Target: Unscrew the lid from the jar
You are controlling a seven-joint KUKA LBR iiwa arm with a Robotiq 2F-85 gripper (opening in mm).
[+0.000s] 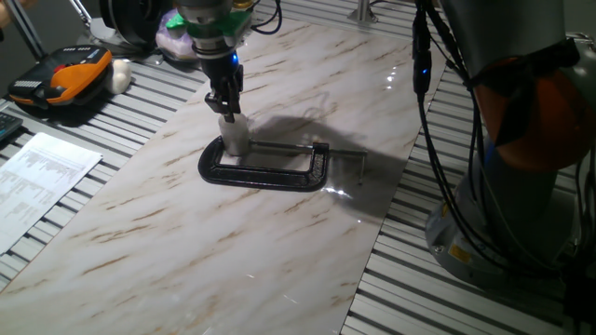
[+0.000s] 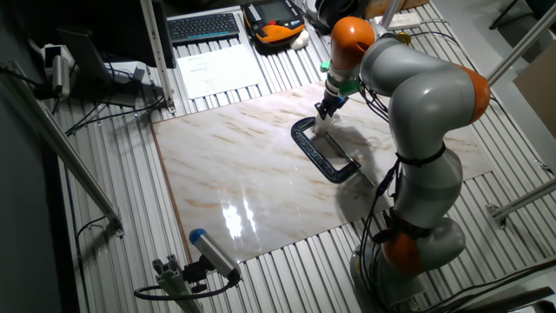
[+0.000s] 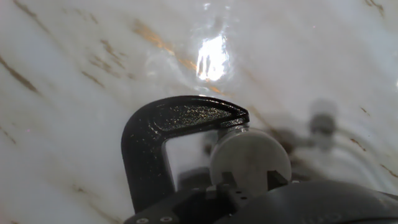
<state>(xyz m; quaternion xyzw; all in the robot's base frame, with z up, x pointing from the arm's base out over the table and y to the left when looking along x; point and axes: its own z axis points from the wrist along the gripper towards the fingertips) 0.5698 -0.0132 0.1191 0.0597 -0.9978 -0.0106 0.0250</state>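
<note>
Under the gripper [image 1: 228,117], fingers narrow on the lid [image 3: 250,157] (light, slippery); jar [image 1: 234,140] clamped at twelve o'clock.

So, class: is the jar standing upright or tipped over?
Upright. The jar stands vertically inside the black C-clamp on the table, with the gripper directly above its top.

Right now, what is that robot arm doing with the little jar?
The arm has its end effector down on top of a small clear jar, its fingers at the whitish lid. The jar stands in the mouth of a black C-clamp lying flat on the marble board. The lid looks still on, so the unscrewing seems underway or about to start. Whether the fingers are squeezing it is hard to see.
</note>
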